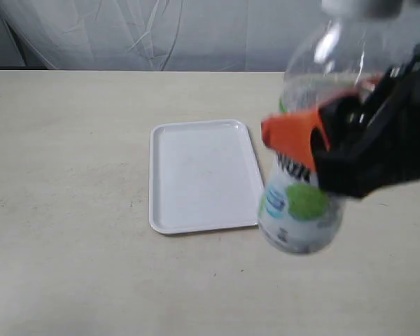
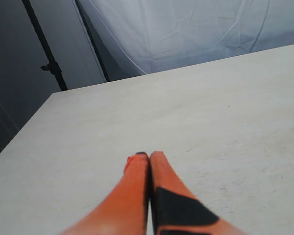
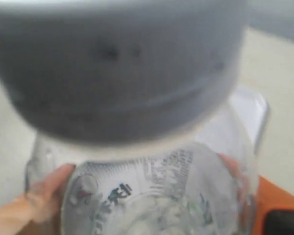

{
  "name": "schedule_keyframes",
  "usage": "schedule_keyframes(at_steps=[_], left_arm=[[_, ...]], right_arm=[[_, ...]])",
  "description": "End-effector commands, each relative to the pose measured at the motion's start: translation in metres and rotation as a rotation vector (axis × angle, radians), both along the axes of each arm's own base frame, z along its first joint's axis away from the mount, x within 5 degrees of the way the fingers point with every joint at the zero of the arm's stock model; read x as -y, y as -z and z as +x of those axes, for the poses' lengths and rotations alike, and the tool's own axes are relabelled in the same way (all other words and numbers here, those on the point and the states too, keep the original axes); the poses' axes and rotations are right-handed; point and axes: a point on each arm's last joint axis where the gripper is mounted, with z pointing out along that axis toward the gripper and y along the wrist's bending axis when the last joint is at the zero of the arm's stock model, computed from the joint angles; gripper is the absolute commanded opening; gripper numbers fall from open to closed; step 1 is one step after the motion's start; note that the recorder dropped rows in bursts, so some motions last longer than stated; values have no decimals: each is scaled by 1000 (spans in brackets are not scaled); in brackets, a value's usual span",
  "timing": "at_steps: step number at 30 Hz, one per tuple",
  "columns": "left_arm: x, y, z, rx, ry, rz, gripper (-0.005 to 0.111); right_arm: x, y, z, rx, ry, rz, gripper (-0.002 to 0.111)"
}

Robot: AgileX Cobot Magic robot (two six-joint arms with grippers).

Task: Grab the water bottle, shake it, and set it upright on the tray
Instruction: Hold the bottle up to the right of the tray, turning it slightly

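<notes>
The water bottle (image 1: 302,206) hangs in the air over the right side of the table (image 1: 70,210), clear of the surface and blurred. Its long axis is close to upright, with the white cap (image 1: 357,7) tipped toward about one o'clock in the exterior view and the base pointing down toward seven. The right gripper (image 1: 301,140) clamps it across the label at mid-body, and an orange finger (image 1: 290,140) wraps the near side. The right wrist view looks down past the cap (image 3: 117,68) and shows a finger (image 3: 44,196) pressed to each flank of the bottle (image 3: 152,196). The tray (image 1: 203,175) lies flat and bare on the table at about nine o'clock from the bottle's base, with its near long edge just beside the bottle as the exterior camera sees it. Setting the bottle down therefore looks like a short carry toward nine o'clock, then a straight descent with the base levelled. The right arm is the nearer one and already holds the load. The left gripper (image 2: 149,161) is pressed closed on nothing, hovering over bare table well apart from both.
</notes>
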Motion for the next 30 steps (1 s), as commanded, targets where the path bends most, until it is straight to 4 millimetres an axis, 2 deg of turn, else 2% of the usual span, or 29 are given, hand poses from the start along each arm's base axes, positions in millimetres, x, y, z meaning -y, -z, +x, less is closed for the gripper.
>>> schedule_keyframes(at_steps=[1,5,7,9,11,13,14,16,17,18,20,22,24,25,27,28,30], left_arm=[[0,-1,0,15,1,-2,0],[0,-1,0,15,1,-2,0],[0,-1,0,15,1,-2,0],[0,-1,0,15,1,-2,0],[0,-1,0,15,1,-2,0],[0,-1,0,15,1,-2,0],[0,-1,0,15,1,-2,0],[0,-1,0,15,1,-2,0],[0,-1,0,15,1,-2,0],[0,-1,0,15,1,-2,0],[0,-1,0,15,1,-2,0],[0,-1,0,15,1,-2,0],[0,-1,0,15,1,-2,0],[0,-1,0,15,1,-2,0],[0,-1,0,15,1,-2,0],[0,-1,0,15,1,-2,0],[0,-1,0,15,1,-2,0]], right_arm=[[-4,-20,-2,50,-45,129,-1],[-17,34,2,-97,-21,-78,-1],[-20,44,-2,-178,-40,-93,-1],[-23,35,-9,-170,-128,-16,-1],[-19,24,-11,-53,-183,35,-1],[-8,16,4,164,-116,-37,-1],[0,14,15,209,-1,-56,-1],[11,12,28,108,251,53,-1],[11,13,28,53,285,95,-1],[7,15,25,41,230,91,-1],[-6,17,9,56,6,49,-1],[-9,16,1,127,-122,-51,-1],[2,12,11,170,-4,-147,-1],[12,8,21,197,134,-169,-1],[22,5,30,122,363,-51,-1],[17,5,27,72,330,4,-1],[0,6,12,38,104,38,-1]])
